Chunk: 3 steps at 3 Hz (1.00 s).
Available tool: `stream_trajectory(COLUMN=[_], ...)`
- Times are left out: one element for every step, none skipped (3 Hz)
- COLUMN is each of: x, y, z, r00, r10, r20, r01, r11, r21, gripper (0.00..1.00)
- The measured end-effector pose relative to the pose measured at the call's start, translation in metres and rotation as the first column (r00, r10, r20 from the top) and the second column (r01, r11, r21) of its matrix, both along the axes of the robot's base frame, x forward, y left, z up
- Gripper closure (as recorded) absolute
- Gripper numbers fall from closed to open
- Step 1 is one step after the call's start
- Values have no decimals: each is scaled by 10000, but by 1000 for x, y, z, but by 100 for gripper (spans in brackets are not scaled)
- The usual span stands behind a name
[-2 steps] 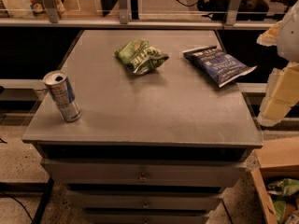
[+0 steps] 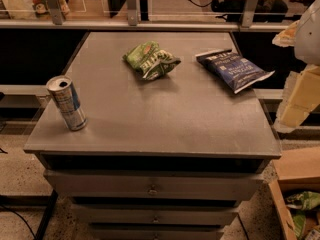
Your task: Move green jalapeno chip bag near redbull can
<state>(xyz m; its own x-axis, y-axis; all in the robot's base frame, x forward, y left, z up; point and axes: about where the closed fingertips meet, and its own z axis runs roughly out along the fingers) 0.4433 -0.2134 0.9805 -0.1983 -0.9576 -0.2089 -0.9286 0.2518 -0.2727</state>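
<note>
Little has changed over the last instant. The green bag, the can and the blue bag lie on the worktop just where they lay a moment ago. The gripper hangs in the same spot, a pale shape beside the worktop's right rim and not over it. Its jaws stand wide open, and we see nothing held in them. From the jaws, the blue bag is the nearest thing, just to the left. The green bag lies further left and a little deeper toward the back, crumpled, resting flat and touching nothing else. The can stands far left of the jaws, at the near left corner, well apart from both bags. We read this stillness as meaning the task has not really begun: the green bag is untouched, with a broad bare stretch of worktop between it and the can. The step in hand, as we judge it, is the reach, which must carry the jaws leftward past or over the blue bag without dragging it, then down onto the green bag. The glossy, wrinkled foil will likely give and slip under a pinch, so a raised fold seems the safer place to grip.
</note>
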Motion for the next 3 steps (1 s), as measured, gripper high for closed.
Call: stream_trajectory(x=[36, 86, 129], y=[5, 15, 32], z=[-6, -12, -20], r00=[9985, 9895, 9741], r10=[212, 815, 1545], r20=[502, 1195, 1652], r01=[-198, -752, -1437], r11=[9994, 9956, 9867], r21=[-276, -563, -757], gripper=[0, 0, 0])
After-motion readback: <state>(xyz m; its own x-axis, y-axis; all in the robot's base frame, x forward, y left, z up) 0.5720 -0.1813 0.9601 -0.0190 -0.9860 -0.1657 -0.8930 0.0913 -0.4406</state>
